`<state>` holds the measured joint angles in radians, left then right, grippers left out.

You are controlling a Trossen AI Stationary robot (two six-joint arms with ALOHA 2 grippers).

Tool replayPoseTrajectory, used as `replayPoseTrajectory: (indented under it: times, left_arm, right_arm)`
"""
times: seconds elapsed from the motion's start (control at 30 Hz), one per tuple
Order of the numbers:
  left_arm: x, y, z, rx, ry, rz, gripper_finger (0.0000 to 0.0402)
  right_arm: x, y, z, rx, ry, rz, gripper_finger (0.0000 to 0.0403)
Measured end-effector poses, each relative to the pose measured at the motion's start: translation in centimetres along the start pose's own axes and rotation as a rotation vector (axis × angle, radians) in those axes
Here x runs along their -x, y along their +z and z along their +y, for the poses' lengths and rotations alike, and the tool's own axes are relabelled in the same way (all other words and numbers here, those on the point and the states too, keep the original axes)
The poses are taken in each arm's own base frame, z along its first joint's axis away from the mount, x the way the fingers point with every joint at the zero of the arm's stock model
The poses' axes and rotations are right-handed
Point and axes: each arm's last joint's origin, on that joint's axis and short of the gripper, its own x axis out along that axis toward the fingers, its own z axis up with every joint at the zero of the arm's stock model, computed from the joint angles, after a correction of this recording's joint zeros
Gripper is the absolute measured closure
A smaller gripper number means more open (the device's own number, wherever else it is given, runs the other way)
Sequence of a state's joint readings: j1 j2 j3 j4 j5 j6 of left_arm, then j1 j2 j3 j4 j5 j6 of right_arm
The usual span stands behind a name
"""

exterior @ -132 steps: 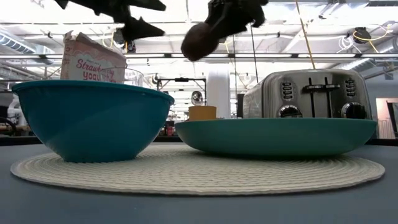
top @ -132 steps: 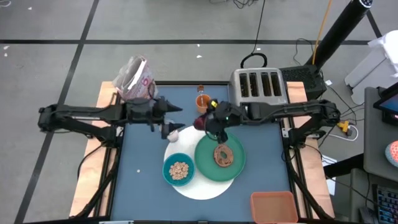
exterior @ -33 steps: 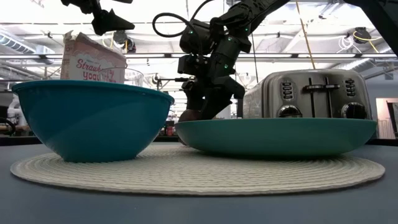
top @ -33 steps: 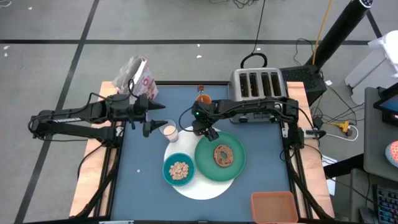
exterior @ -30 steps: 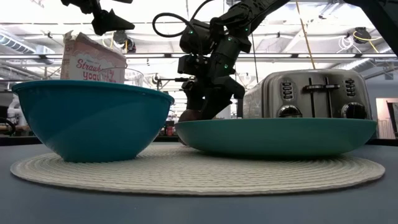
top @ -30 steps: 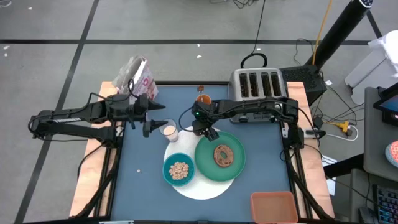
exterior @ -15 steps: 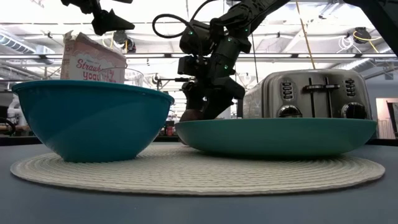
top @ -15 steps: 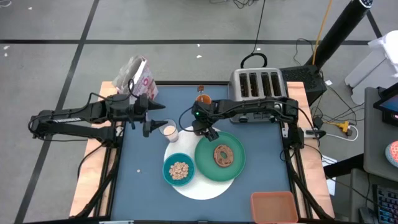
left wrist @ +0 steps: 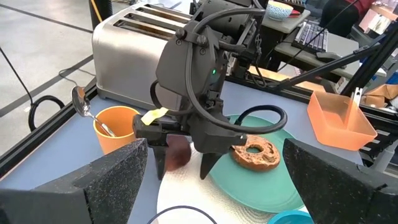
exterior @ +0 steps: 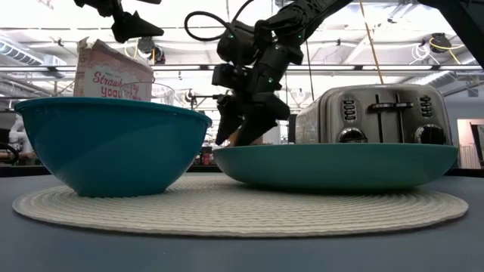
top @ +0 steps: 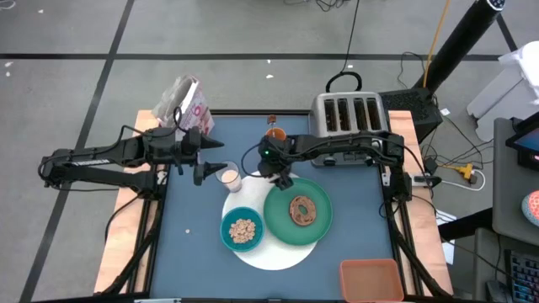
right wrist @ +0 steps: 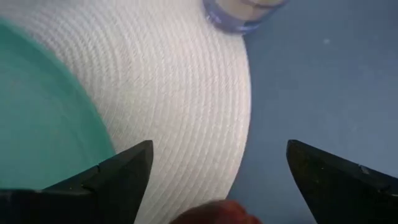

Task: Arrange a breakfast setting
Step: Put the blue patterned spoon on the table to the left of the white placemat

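The round white mat (top: 278,246) carries the green plate (top: 313,229) with the brown ring bread (top: 301,209) on it, and the teal bowl (top: 242,230). The milk glass (top: 228,178) stands at the mat's far left edge. Behind it is the orange cup (left wrist: 117,127) with the silver spoon (left wrist: 84,102) in it. The dark-red fruit (left wrist: 178,152) lies at the mat's far edge, beside the plate's far left rim. My right gripper (left wrist: 183,171) hangs open over it, one finger on either side, clear of it. My left gripper (top: 206,170) waits open, up left of the glass.
The silver toaster (top: 349,116) stands at the far right, close behind my right arm. An orange tray (top: 370,278) sits at the near right corner. A pink and white bag (top: 181,108) stands at the far left corner. Bare blue table lies at the near left.
My right gripper has opened wider over the dark-red fruit and let it go; its fingers have tipped up a little. The fruit stays at the mat's far edge, beside the plate.
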<state>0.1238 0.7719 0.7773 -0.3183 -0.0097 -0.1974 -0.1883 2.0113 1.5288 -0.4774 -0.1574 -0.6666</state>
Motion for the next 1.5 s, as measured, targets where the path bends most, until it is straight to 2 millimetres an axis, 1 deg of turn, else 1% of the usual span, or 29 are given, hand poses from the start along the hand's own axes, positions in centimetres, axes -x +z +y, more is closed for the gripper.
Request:
replayPoseTrajectory:
  times: [0.2, 0.3, 0.43, 0.57, 0.63, 0.73, 0.9, 1.0, 1.1, 1.17, 1.27, 1.4, 1.5]
  left_arm:
    - [0.0, 0.0, 0.0, 0.0, 0.0, 0.0, 0.0023]
    - [0.0, 0.0, 0.0, 0.0, 0.0, 0.001, 0.0023]
    - [0.0, 0.0, 0.0, -0.002, -0.001, 0.001, 0.0023]
    - [0.0, 0.0, 0.0, -0.001, -0.001, 0.001, 0.0023]
    - [0.0, 0.0, 0.0, -0.001, -0.001, 0.001, 0.0023]
    - [0.0, 0.0, 0.0, -0.001, -0.001, 0.001, 0.0023]
    - [0.0, 0.0, 0.0, -0.002, -0.002, 0.001, 0.0023]
    - [0.0, 0.0, 0.0, -0.002, -0.002, 0.001, 0.0023]
    - [0.0, 0.0, 0.0, -0.002, -0.002, 0.001, 0.0023]
    - [0.0, 0.0, 0.0, -0.002, -0.001, 0.001, 0.0023]
    - [0.0, 0.0, 0.0, -0.002, -0.001, 0.001, 0.0023]
    - [0.0, 0.0, 0.0, -0.002, -0.001, 0.001, 0.0023]
    - [0.0, 0.0, 0.0, -0.003, -0.001, 0.001, 0.0023]
  right_arm:
    - [0.5, 0.7, -0.4, 0.012, -0.05, -0.057, 0.0041]
    - [1.3, 1.1, -0.6, 0.018, -0.076, -0.089, 0.0041]
    - [3.3, 1.8, -0.8, 0.026, -0.129, -0.123, 0.0041]
    - [6.5, 2.5, -1.1, 0.026, -0.26, -0.132, 0.0041]
    - [8.5, 2.8, -1.1, 0.019, -0.333, -0.131, 0.0041]
    - [11.3, 2.9, -1.3, -0.036, -0.449, -0.137, 0.0041]
    - [16.1, 2.4, -1.9, -0.199, -0.59, -0.196, 0.0041]
    - [18.2, 1.6, -2.6, -0.353, -0.657, -0.237, 0.0041]
    - [19.5, 0.6, -3.4, -0.479, -0.699, -0.27, 0.0041]
    - [19.6, -0.1, -3.8, -0.527, -0.713, -0.278, 0.0041]
    - [18.7, -1.2, -4.0, -0.546, -0.712, -0.249, 0.0041]
    - [16.1, -2.5, -3.5, -0.55, -0.707, -0.246, 0.0041]
    - [14.0, -3.7, -3.0, -0.662, -0.716, -0.329, 0.0041]
